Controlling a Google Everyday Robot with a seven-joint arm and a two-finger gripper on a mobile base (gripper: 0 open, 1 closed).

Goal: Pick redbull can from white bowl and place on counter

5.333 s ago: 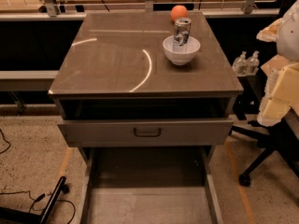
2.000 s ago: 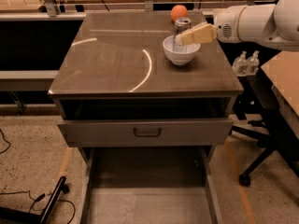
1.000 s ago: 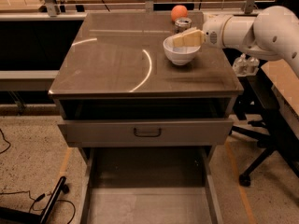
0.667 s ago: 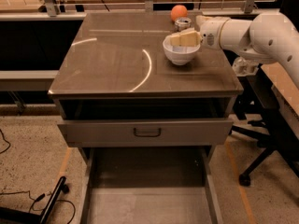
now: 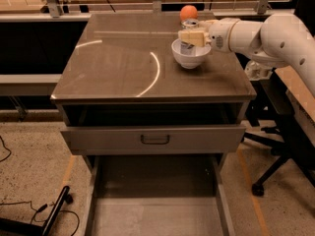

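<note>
The redbull can [image 5: 189, 23] stands upright in the white bowl [image 5: 189, 59] at the back right of the counter [image 5: 118, 65]. Only its shiny top and a strip of its lower body show. My gripper [image 5: 191, 36] reaches in from the right on the white arm and sits across the can's middle, just above the bowl's rim, hiding most of the can.
An orange ball [image 5: 188, 12] lies just behind the bowl near the counter's back edge. The top drawer [image 5: 155, 139] and the bottom drawer [image 5: 155, 215] are pulled out. An office chair base [image 5: 275, 151] stands at the right. A cable lies on the floor at bottom left.
My arm came in from the right and the gripper moved left and down, from the right edge of the view to over the can's middle. The can and bowl have not moved.
</note>
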